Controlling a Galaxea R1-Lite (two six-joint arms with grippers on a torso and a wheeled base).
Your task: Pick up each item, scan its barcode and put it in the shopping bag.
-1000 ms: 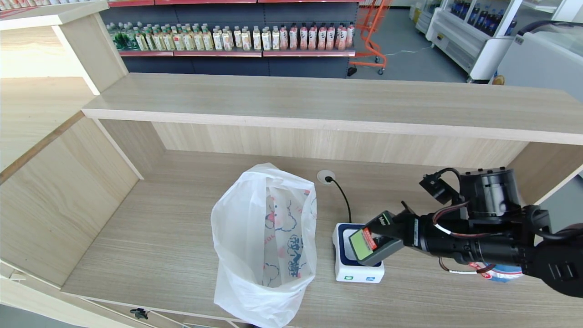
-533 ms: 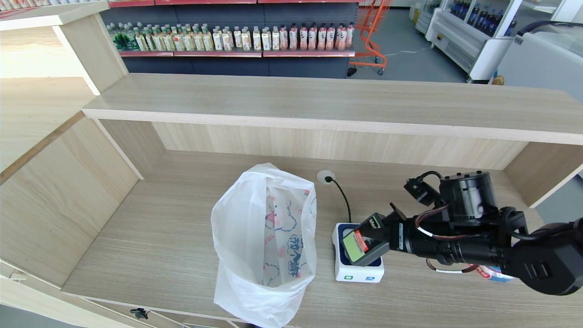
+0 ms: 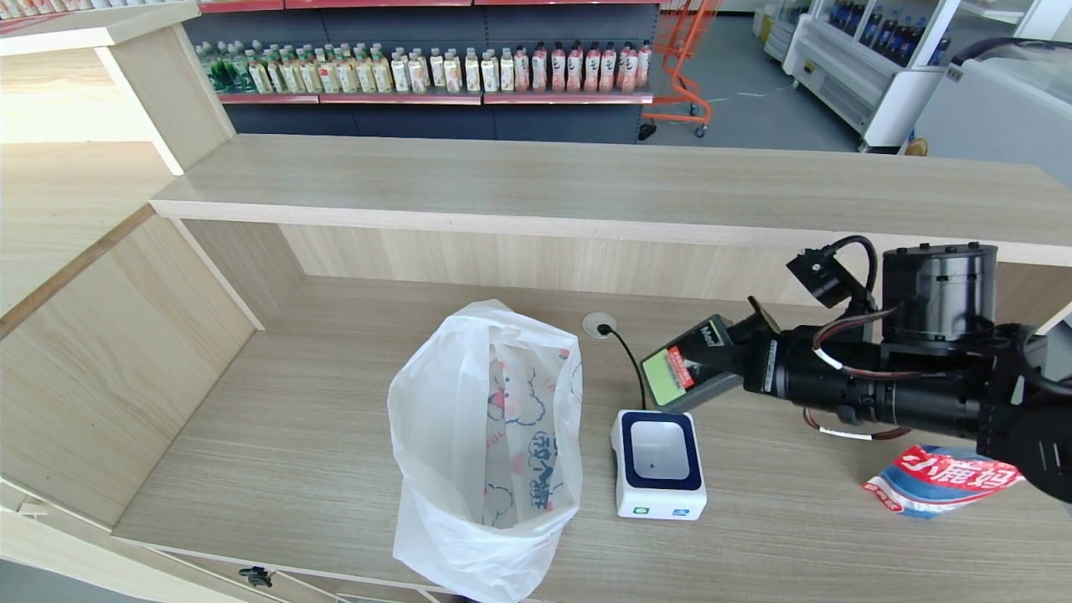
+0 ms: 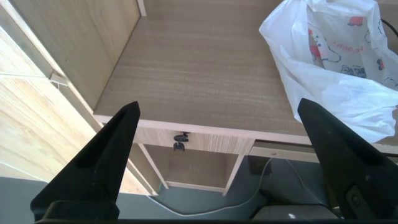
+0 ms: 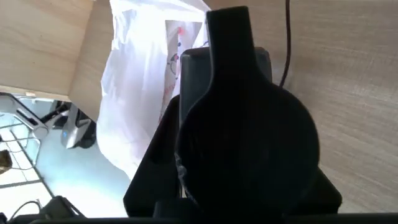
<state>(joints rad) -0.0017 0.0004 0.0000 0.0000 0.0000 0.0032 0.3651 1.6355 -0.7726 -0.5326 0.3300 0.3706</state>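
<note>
The right gripper (image 3: 718, 362) clamps a dark box (image 3: 680, 374) near the scanner (image 3: 660, 494), not yet in the shopping bag (image 3: 431, 419); a snack pouch (image 3: 938, 484) waits

White bag (image 3: 435, 435), cartoon-printed; dark box (image 3: 688, 365), seemingly green-labelled; white-navy scanner (image 3: 659, 496)

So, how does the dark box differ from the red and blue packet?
The dark box is held tilted in the right pincer, above the counter; the red and blue packet lies on the counter. The box is stiff and mostly black; the packet is soft and bright. Both are outside the shopping bag.
</note>
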